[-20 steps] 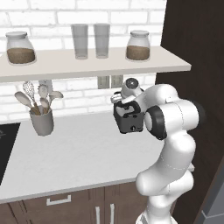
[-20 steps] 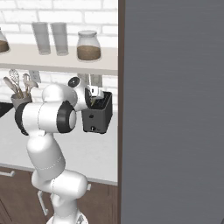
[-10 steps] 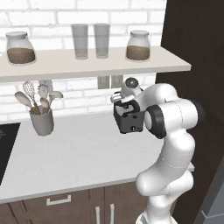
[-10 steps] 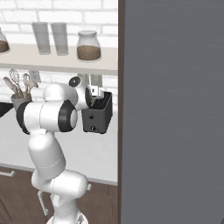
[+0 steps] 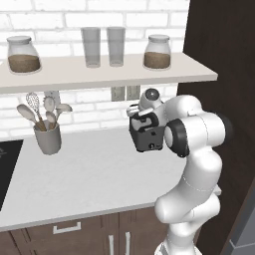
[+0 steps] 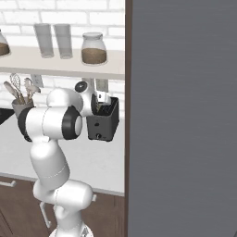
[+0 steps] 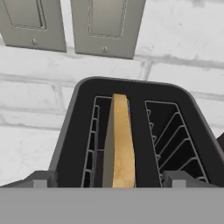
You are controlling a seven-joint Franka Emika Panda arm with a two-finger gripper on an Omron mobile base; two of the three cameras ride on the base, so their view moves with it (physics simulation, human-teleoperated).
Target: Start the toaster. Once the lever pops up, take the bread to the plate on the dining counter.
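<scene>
The black toaster [image 5: 148,140] [image 6: 102,126] stands on the pale worktop against the white brick wall. In the hand view I look down into its slots [image 7: 70,131]. The bread [image 7: 121,140] stands upright in the left slot, golden crust edge up. My gripper [image 7: 109,180] [image 5: 143,114] [image 6: 98,103] hovers just above the toaster top, open. One fingertip [image 7: 41,178] is on each side of the slice, with clear gaps to it. The right slot holds nothing. The plate and the dining counter are out of view.
A grey utensil crock [image 5: 47,138] [image 6: 21,105] stands to the left on the worktop [image 5: 89,174]. A shelf [image 5: 99,72] with jars and glasses hangs close above the hand. Wall switches [image 7: 105,26] are behind the toaster. A tall dark panel [image 6: 185,115] rises right beside it.
</scene>
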